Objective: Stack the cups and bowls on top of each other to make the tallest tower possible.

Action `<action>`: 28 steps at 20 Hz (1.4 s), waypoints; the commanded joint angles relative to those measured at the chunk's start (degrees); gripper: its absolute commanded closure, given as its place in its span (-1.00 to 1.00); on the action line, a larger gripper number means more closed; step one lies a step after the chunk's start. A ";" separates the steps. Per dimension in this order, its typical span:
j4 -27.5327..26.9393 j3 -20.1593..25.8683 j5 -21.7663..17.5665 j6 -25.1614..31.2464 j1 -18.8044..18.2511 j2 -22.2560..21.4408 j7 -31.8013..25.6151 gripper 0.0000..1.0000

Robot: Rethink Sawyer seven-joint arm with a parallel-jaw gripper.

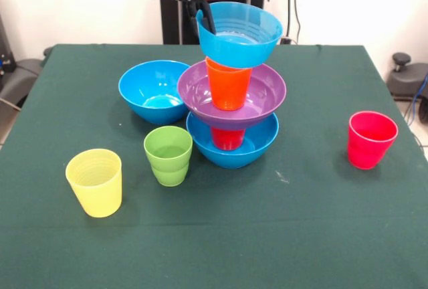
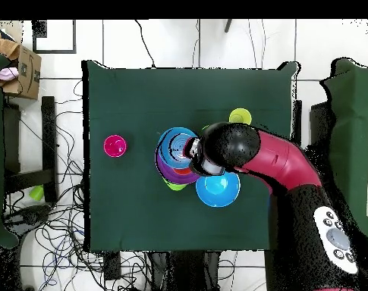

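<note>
The tower stands mid-table: a large blue bowl (image 1: 257, 147), a red cup (image 1: 227, 138) in it, the purple bowl (image 1: 264, 93), the orange cup (image 1: 228, 85), and the small blue bowl (image 1: 239, 33) tilted on top. My gripper (image 1: 204, 13) comes down from above, with a black finger over that bowl's left rim, shut on it. In the overhead view the arm's head covers the gripper (image 2: 194, 155) beside the tower (image 2: 171, 151). The second large blue bowl (image 1: 155, 91), the light green cup (image 1: 168, 155), the yellow cup (image 1: 95, 182) and the pinkish-red cup (image 1: 371, 139) stand apart.
The green table (image 1: 301, 235) ends well behind the tower at the robot's side. In the overhead view the loose blue bowl (image 2: 218, 189) lies under the arm, the pinkish-red cup (image 2: 114, 145) is at the left and the yellow cup (image 2: 240, 117) toward the top, by the arm's head.
</note>
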 commanded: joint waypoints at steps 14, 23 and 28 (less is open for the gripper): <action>1.65 3.55 -0.57 -3.24 1.25 4.17 0.67 1.00; 0.63 3.41 -1.25 -4.34 1.05 5.45 0.36 1.00; 0.05 2.92 -1.77 -4.23 1.12 5.55 0.49 1.00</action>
